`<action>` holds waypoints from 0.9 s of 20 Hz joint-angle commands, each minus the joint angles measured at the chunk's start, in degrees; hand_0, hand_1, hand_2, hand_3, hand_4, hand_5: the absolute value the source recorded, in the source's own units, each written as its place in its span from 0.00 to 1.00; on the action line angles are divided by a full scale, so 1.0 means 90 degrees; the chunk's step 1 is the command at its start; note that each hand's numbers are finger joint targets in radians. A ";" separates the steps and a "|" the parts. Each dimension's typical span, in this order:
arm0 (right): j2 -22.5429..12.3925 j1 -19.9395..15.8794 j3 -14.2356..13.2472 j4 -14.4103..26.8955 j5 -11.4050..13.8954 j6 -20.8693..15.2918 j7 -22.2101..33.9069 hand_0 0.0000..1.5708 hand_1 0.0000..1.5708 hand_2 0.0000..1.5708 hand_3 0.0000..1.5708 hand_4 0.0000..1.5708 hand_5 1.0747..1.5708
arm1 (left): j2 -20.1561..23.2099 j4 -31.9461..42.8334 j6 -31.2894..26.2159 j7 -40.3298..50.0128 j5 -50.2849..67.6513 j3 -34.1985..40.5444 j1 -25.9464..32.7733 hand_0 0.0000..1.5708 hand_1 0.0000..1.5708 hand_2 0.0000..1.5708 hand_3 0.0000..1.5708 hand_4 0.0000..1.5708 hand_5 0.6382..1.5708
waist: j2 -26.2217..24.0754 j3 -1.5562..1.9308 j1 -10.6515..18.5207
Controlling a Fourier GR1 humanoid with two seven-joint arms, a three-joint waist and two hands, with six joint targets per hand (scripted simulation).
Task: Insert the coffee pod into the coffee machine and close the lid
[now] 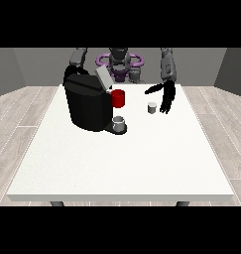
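You see one hand [166, 98], at the view's right, hanging over the far right part of the white table [117, 163]. Its fingers are straight and spread apart, pointing down toward the tabletop, with the thumb held out toward the view's left. It holds nothing and touches nothing that you can make out.

Coffee pod [152, 107]: one, small, light grey, standing upright on the table just beside the hand, on its left in the view, apart from the fingers.

Coffee machine [87, 104]: one, black and bulky, on the far left part of the table. Its grey lid [103, 78] is tilted up and open. A red part [118, 98] shows at the machine's front, below the lid. One grey cup [119, 122] sits on the machine's low base, under the red part.

The other hand, at the view's left: you can see only part of it. Only the forearm and part of the hand show above the machine; the rest is hidden behind the machine's body.

Count for your record: two hands visible, one only partly, one pod, one machine, one cup, one table.
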 commanded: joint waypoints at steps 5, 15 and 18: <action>-0.0084 -0.0372 -0.0311 0.0552 -0.0045 -0.0077 -0.0241 0.00 0.00 0.00 0.00 0.25 1.00 | 0.0044 0.0585 0.0210 -0.0105 -0.0654 -0.0272 -0.0238 0.39 0.39 0.47 0.30 0.00 1.00 | 0.0184 0.0001 0.0095; 0.0253 0.0118 0.0394 0.0116 0.0241 -0.0243 0.0059 0.00 0.00 0.00 0.00 0.34 1.00 | 0.0303 0.1366 0.0725 -0.0487 -0.1483 -0.0445 -0.0392 0.43 0.43 0.52 0.35 0.00 1.00 | -0.0124 -0.0001 -0.0151; 0.0254 0.0021 0.0553 -0.0205 0.0237 -0.0295 0.0185 0.00 0.00 0.00 0.00 0.33 1.00 | 0.0253 0.1631 0.1358 -0.0663 -0.1517 -0.0191 -0.0744 0.46 0.46 0.55 0.41 0.15 1.00 | 0.0226 -0.0003 -0.0497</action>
